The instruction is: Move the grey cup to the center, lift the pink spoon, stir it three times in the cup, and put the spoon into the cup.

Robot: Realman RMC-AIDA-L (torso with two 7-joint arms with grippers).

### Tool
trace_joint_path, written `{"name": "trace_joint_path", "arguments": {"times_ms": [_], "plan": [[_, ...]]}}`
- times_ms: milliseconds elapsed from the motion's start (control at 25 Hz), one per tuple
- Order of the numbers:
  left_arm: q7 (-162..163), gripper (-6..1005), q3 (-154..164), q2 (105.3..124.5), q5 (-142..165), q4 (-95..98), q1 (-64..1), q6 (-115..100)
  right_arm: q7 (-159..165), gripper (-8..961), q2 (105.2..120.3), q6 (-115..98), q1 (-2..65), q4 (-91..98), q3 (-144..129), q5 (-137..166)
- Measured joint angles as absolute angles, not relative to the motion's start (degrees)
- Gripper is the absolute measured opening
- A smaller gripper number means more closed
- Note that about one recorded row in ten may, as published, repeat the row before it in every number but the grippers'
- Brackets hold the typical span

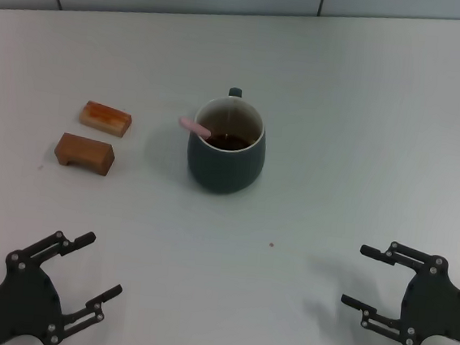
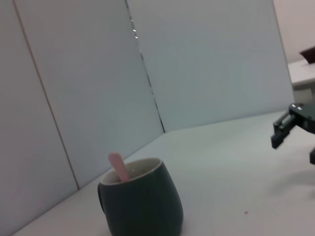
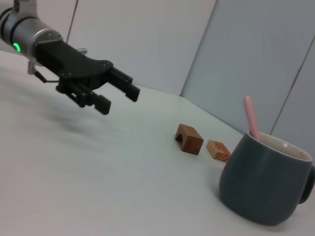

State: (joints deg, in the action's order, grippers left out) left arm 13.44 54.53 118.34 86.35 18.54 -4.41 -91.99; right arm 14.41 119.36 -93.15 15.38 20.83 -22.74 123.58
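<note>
The grey cup (image 1: 226,156) stands upright near the middle of the white table, handle turned to the far side, dark liquid inside. The pink spoon (image 1: 194,127) leans in the cup, its pink handle poking over the left rim. The wrist views show the same cup (image 2: 141,204) (image 3: 263,181) with the spoon (image 2: 118,167) (image 3: 251,118) sticking up out of it. My left gripper (image 1: 97,278) hangs open at the near left, empty. My right gripper (image 1: 362,277) hangs open at the near right, empty. Both are well away from the cup.
Two small brown wooden blocks (image 1: 105,117) (image 1: 84,153) lie left of the cup. The table (image 1: 342,110) ends at a pale wall at the back.
</note>
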Motion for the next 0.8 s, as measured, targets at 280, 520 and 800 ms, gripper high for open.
{"name": "trace_joint_path", "arguments": {"times_ms": [280, 520, 800], "plan": [[11.1, 710, 55.4, 118.39, 86.3, 18.0, -4.2, -90.4, 14.4, 674, 119.36, -93.2, 15.4, 20.8, -22.4, 123.6], [11.1, 699, 55.2, 118.5, 85.9, 17.9, -4.2, -90.7, 14.4, 675, 119.36, -93.1, 15.4, 20.8, -22.4, 123.6], [10.7, 713, 54.9, 118.49, 85.6, 17.9, -4.2, -90.9, 14.4, 675, 119.36, -93.1, 15.6, 20.7, -22.4, 123.6]]}}
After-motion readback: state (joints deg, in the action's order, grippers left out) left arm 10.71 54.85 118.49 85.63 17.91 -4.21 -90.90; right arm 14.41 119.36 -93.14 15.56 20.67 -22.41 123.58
